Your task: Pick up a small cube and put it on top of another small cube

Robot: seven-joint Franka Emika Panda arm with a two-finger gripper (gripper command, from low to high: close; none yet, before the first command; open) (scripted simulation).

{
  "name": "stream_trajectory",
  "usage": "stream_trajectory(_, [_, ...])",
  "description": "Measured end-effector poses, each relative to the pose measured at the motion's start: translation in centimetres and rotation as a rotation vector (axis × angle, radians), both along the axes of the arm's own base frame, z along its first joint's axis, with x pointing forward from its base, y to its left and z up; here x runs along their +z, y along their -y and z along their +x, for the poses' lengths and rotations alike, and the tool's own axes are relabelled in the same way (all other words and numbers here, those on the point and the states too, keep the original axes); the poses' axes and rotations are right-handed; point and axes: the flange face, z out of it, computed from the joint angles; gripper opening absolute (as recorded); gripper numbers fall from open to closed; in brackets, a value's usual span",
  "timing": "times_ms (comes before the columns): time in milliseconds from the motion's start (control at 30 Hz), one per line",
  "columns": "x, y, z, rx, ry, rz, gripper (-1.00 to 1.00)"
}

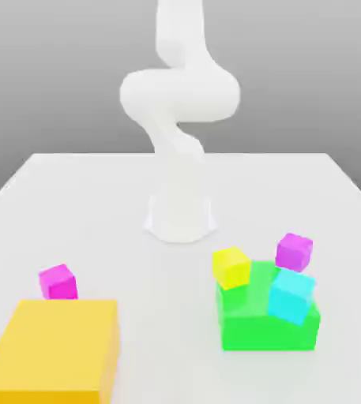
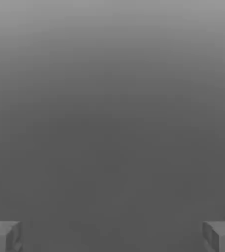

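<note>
Across the near stretch of a white desk [image 1: 163,316], at the exterior view's left, a broad, flat-topped orange-yellow block [image 1: 53,343] sits low and wide. Just behind it, partly masked by its far edge, lies the small plain magenta cube [image 1: 58,282], the likely piece to be lifted; whether the two touch cannot be told. Its turned faces would probably call for a matching twist of the wrist, and the big block so close could crowd a descending finger.

Toward the desk's right edge as the exterior view shows it, a bright green block [image 1: 266,335] appears to serve as a platform. A small cyan cube [image 1: 291,297] overlaps its right side, seemingly askew, and a small yellow cube [image 1: 231,268] stands at its far left part, though the contact under each is unclear. Beyond them is a small violet-purple cube [image 1: 294,252]. Which cube is to be the base remains uncertain.

Farther back, before the desk's far edge, the white robot arm [image 1: 179,95] rises from its round foot. Its gripper [image 2: 112,237] has its jaws spread wide with nothing between them, apparently to leave room for straddling a cube: the task seems at its approach, the pickup not yet made.
</note>
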Motion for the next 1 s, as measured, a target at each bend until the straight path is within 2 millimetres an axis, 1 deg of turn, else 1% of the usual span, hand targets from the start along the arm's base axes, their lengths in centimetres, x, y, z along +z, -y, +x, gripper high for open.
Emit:
stream_trajectory(100, [-5.8, 3.9, 2.4, 0.048, -0.084, -0.042, 0.0])
stream_trajectory(200, [-11.6, 7.2, 3.6, 0.097, -0.164, -0.08, 0.0])
stream_trajectory(300, [-17.4, 10.3, 4.0, 0.152, -0.245, -0.113, 0.0])
stream_trajectory(400, [-23.2, 12.9, 3.3, 0.21, -0.325, -0.141, 0.0])
stream_trajectory(467, [-27.0, 14.5, 2.5, 0.251, -0.378, -0.158, 0.0])
stream_trajectory(567, [-32.3, 16.5, 0.4, 0.316, -0.456, -0.179, 0.0])
stream_trajectory(667, [-37.2, 18.1, -2.3, 0.383, -0.532, -0.195, 0.0])
stream_trajectory(767, [-41.5, 19.3, -5.7, 0.453, -0.606, -0.206, 0.0])
stream_trajectory(867, [-45.2, 20.2, -9.5, 0.525, -0.677, -0.213, 0.0])
stream_trajectory(900, [-46.1, 20.6, -10.7, 0.538, -0.695, -0.212, 0.0])
stream_trajectory(1000, [-47.3, 21.1, -11.5, 0.551, -0.709, -0.218, 0.0])
